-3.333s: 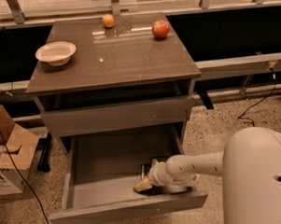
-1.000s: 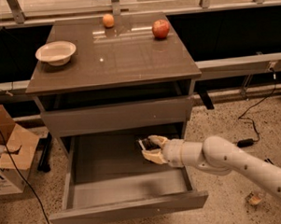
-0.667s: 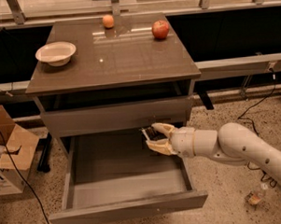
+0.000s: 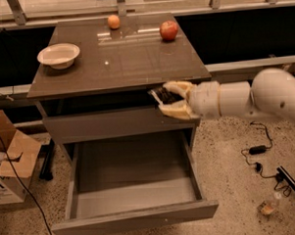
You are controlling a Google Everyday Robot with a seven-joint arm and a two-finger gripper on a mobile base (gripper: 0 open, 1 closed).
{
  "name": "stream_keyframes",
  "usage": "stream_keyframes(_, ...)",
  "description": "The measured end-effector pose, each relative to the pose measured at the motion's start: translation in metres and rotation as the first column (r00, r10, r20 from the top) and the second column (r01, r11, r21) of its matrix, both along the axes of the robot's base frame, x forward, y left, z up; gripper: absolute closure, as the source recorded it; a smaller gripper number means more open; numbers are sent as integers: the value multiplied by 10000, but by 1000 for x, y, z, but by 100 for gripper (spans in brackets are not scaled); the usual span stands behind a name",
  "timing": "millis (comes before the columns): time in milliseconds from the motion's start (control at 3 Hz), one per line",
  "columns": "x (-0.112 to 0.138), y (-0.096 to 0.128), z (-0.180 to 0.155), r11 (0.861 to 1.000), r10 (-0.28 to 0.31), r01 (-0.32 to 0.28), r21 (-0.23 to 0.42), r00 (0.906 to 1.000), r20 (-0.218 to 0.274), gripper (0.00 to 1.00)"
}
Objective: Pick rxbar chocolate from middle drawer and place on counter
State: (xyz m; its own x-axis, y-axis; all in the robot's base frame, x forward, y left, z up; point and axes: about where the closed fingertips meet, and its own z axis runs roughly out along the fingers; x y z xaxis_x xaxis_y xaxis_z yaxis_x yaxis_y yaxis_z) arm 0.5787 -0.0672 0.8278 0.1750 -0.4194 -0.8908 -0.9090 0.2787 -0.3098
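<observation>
The gripper is at the front edge of the counter, right of centre, level with the slab's rim. Its pale fingers are shut on the rxbar chocolate, a small flat black bar that sticks out to the left between them. The white arm reaches in from the right. The middle drawer is pulled out wide below, and its grey floor shows nothing in it. The closed grey front above it lies just under the gripper.
A white bowl stands at the counter's left. An orange and a red apple stand at its back edge. A cardboard box sits on the floor at the left. Cables and a small bottle lie on the floor at the right.
The gripper has lifted the bar out of the open drawer and risen from drawer level, past the closed front, up to the counter's front edge.
</observation>
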Motion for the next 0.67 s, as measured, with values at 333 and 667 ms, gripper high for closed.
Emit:
stream_keyframes(333,44,17,53,9974,333,-301,-655,9983,479,100)
stream_keyframes(667,65,43,88,9976,597,-560,-397,9930,1014,100)
